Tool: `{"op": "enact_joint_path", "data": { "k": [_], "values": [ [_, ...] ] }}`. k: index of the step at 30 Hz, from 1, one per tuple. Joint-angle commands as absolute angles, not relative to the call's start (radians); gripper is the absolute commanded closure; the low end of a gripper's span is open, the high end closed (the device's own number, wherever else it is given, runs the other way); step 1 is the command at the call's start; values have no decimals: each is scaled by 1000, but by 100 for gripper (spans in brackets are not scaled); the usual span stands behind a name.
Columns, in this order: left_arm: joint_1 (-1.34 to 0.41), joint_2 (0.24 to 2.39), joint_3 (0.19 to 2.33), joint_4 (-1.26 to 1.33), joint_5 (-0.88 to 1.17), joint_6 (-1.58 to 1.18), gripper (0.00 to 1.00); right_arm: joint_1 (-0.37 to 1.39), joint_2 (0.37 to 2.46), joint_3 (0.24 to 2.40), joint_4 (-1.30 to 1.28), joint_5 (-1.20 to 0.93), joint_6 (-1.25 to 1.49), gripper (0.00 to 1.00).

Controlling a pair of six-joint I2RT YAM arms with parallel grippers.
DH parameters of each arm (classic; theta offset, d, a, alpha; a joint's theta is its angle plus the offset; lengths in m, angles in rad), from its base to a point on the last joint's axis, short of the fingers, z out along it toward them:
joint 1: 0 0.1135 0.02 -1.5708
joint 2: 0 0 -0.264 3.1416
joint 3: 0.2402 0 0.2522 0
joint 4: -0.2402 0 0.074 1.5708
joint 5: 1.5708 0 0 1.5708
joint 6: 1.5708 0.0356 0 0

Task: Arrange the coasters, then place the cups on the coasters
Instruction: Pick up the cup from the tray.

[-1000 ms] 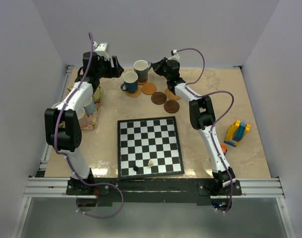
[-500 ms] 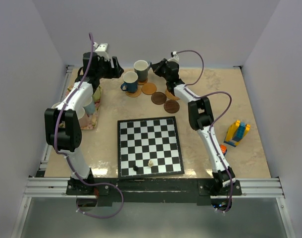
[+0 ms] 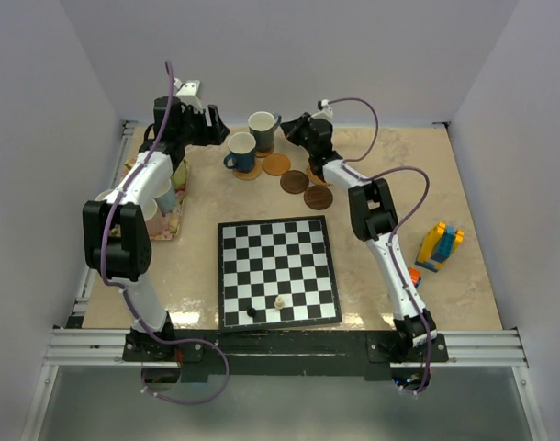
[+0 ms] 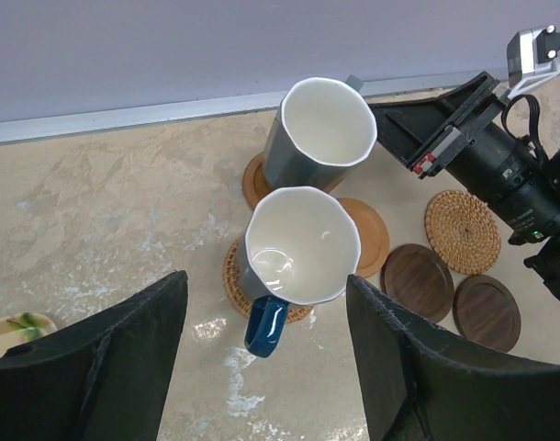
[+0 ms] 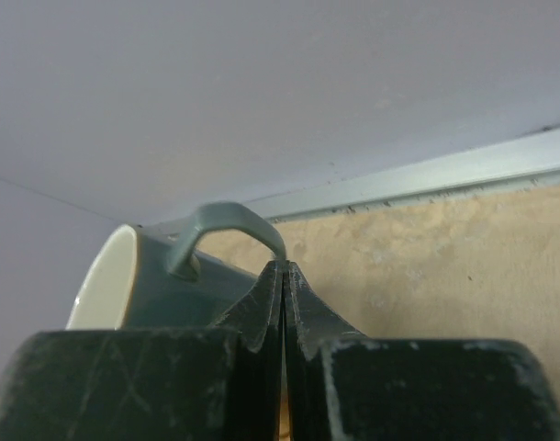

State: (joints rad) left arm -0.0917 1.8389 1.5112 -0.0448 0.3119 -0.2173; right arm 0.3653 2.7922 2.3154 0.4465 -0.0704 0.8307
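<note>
**Two cups seated, spare coasters bare at the far side of the tabletop [image 3: 399, 184]**

From above, the teal cup [image 3: 262, 123] and the dark blue cup [image 3: 241, 150] each stand on a disc, and the other coasters [image 3: 294, 181] lie just to their right. The right pincer [image 3: 295, 129], clenched and empty, is just beside the teal cup. The left pincer [image 3: 209, 129], released, hovers to the cups' left. From the left wrist, the dark blue cup sits below, between the spread fingers [image 4: 138, 358], untouched. From the right wrist, the shut tips meet the teal cup's handle [image 5: 227, 220], probably to nudge it square.
</note>
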Motion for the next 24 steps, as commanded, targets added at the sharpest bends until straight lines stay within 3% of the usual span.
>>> {"op": "enact_joint_path", "data": {
  "k": [1, 15, 18, 24],
  "values": [
    [-81, 1798, 1520, -31, 316, -196, 25, 367, 2689, 2205, 609, -61, 830, 100],
    [-46, 1683, 1447, -64, 180, -261, 23, 360, 2315, 1830, 733, -2, 697, 100],
    [-29, 1635, 1447, -188, 51, -285, 23, 360, 2196, 1705, 745, 54, 649, 92],
    [32, 1487, 1385, -538, -475, -562, 23, 360, 2043, 1604, 665, 138, 554, 58]
  ]
}}
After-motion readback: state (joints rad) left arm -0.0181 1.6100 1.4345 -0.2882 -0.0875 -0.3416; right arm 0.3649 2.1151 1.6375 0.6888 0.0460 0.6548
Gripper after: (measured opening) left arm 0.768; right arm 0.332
